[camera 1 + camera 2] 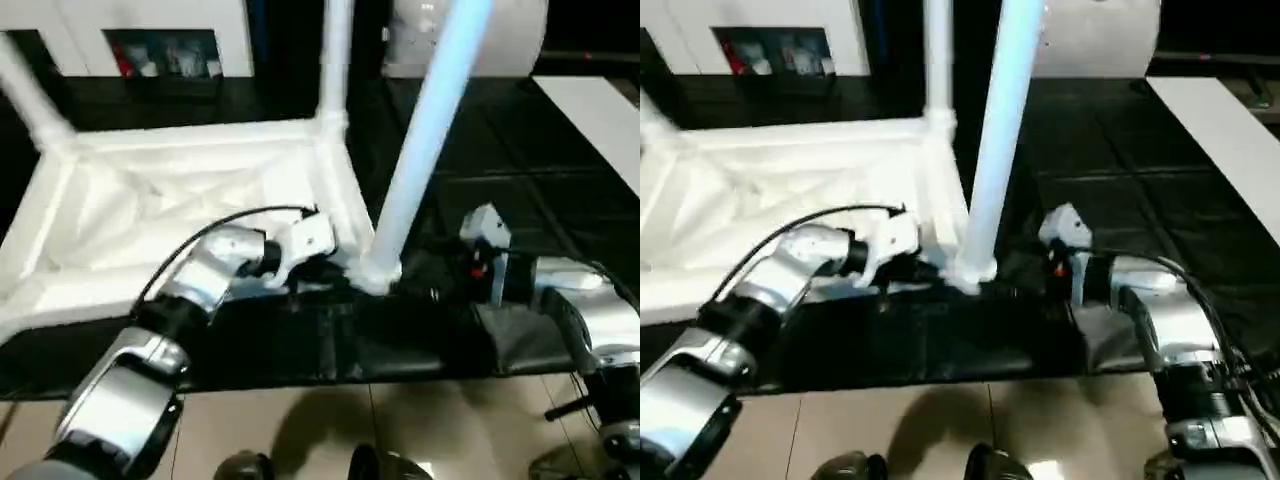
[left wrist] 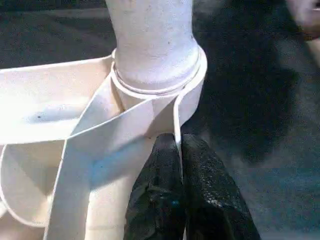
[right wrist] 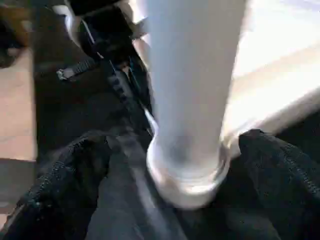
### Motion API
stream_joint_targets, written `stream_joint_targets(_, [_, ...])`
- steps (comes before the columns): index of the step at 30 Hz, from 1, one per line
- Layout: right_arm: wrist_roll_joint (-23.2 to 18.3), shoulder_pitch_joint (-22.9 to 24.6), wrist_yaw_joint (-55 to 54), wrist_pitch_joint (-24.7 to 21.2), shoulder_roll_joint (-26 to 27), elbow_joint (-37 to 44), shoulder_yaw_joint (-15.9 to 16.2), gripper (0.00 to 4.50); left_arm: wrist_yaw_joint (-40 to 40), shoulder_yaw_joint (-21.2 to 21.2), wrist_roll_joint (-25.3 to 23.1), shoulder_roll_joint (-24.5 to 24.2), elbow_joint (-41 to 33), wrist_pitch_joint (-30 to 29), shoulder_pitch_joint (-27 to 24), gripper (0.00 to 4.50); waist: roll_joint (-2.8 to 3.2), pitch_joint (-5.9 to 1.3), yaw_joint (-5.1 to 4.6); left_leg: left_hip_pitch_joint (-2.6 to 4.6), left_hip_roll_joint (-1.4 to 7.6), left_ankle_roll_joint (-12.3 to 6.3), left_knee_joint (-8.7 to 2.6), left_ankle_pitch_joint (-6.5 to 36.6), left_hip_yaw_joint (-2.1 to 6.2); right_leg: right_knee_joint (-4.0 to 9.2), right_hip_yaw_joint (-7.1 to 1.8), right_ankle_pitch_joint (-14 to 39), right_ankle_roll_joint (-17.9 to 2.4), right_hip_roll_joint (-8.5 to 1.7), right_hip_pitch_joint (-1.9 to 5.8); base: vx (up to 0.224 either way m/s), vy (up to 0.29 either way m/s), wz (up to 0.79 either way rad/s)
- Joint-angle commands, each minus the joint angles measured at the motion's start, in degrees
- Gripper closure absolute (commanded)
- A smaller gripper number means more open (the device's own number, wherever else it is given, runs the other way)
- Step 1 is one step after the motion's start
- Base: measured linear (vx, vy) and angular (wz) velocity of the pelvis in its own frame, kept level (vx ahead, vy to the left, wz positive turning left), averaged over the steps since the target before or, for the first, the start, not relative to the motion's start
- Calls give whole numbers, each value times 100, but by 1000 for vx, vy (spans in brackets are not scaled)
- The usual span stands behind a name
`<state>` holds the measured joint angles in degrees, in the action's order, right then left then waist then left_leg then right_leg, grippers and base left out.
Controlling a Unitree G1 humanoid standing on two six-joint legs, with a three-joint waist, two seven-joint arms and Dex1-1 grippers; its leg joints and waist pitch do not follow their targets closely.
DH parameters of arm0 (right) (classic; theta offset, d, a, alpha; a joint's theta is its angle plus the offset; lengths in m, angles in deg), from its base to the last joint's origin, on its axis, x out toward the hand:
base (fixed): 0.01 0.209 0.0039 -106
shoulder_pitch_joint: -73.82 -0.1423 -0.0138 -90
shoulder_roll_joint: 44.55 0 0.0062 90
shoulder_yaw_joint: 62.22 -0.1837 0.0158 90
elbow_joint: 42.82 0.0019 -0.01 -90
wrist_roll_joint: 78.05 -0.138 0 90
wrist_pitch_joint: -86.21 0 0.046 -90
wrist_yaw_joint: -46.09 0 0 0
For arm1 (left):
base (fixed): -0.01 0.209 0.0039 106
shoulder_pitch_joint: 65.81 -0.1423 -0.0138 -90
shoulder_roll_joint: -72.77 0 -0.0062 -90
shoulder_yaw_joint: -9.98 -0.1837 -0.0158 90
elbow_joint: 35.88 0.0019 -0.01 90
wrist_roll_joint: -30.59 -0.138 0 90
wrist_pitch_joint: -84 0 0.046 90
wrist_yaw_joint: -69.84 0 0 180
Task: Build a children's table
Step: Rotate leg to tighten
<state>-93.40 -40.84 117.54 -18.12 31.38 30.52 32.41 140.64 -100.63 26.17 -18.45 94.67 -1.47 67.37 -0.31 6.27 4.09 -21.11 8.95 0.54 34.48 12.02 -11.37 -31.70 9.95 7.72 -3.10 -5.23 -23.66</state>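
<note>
Jaws of the right gripper are standing wide either side of the upright white tapered plastic leg seated in the near corner socket, while the closed left gripper is pinching the socket's rim.

1 white table top lies upside down at the left of the frame. 3 white legs stand in its corner sockets: 1 at the upper left, 1 at the top centre, 1 nearest, right of centre. 2 grippers: left, right. 1 white cabinet sits along the top edge. 1 flat white board lies at the upper right.
</note>
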Motion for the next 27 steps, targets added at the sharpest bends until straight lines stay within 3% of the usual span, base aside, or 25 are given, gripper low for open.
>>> stream_joint_targets(1, [-79, -31, 292, 14, -87, 25, 77, 21, 419, -288, -22, -6, -180, 180, -54, 450, -45, -469, -2, 70, 588, -750, -378, 605, 251, 316, -508, 1606, -925, -601, 390, 0, 0, 0])
stream_joint_targets(3, [-47, -91, 571, 72, -130, -61, 198, 21, 669, -397, -46, -91, -225, 337, -73, 450, -50, -476, 87, 89, 588, -628, -382, 628, 252, 327, -517, 1748, -885, -626, 390, 0, 0, 0])
stream_joint_targets(7, [-3, -145, 959, 181, -191, -163, 442, 56, 1058, -556, -42, -228, -395, 544, -127, 450, -43, -484, 114, 89, 606, -540, -391, 649, 260, 309, -528, 1726, -855, -637, 396, 0, 0, 0])
stream_joint_targets(19, [3, -223, 1191, 211, -72, -287, 603, 151, 1327, -588, 26, -321, -531, 681, -154, 450, -43, -489, 117, 76, 581, -495, -387, 633, 254, 318, -520, 1776, -824, -622, 407, 0, 0, 0])
stream_joint_targets(27, [-42, -234, 1211, 172, 23, -342, 654, 211, 1369, -595, 36, -321, -596, 684, -204, 450, -30, -496, 122, 78, 594, -525, -383, 551, 252, 275, -529, 1500, -940, -619, 404, 0, 0, 0])
